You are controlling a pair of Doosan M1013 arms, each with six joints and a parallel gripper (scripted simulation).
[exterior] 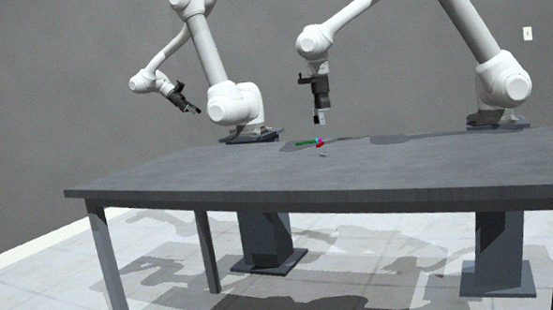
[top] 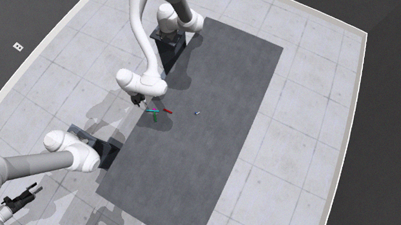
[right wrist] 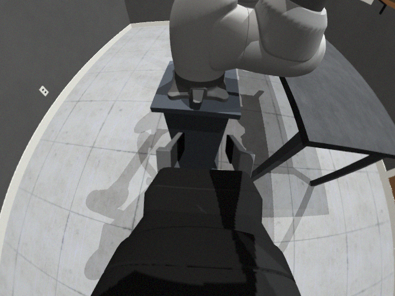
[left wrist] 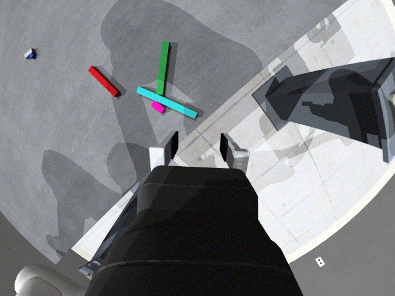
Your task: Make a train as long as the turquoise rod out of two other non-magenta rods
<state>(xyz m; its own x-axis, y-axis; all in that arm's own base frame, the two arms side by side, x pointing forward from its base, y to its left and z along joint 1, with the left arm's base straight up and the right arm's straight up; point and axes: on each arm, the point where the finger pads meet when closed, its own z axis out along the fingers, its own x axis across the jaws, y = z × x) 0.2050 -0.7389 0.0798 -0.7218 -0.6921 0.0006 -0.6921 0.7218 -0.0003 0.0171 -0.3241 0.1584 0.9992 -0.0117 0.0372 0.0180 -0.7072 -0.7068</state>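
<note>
Grey worktop (top: 214, 86) (exterior: 240, 175) (left wrist: 63, 111) (right wrist: 344, 105) has the red rod (top: 167, 111) (exterior: 320, 145) (left wrist: 103, 81): ten o'clock from the nearer, open left claw (top: 143, 105) (exterior: 319, 121) (left wrist: 199, 145) in its wrist view, slanting half-past-ten to half-past-four. Right claw (top: 38, 186) (exterior: 195, 110) (right wrist: 204, 148): open, far.

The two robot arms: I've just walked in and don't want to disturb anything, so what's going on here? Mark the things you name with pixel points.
Neither arm is holding anything. The left gripper (top: 143, 104) (exterior: 319, 117) (left wrist: 199, 140) hangs open above the table edge near the turquoise rod (top: 153, 110) (left wrist: 166, 103), which lies between the green rod (top: 155, 116) (left wrist: 163, 68) and the magenta rod (left wrist: 157, 107). The red rod (top: 167, 111) (left wrist: 103, 81) lies apart. The right gripper (top: 37, 187) (exterior: 195, 109) (right wrist: 205, 142) is open, away from the rods. The two-rod train isn't made.
</note>
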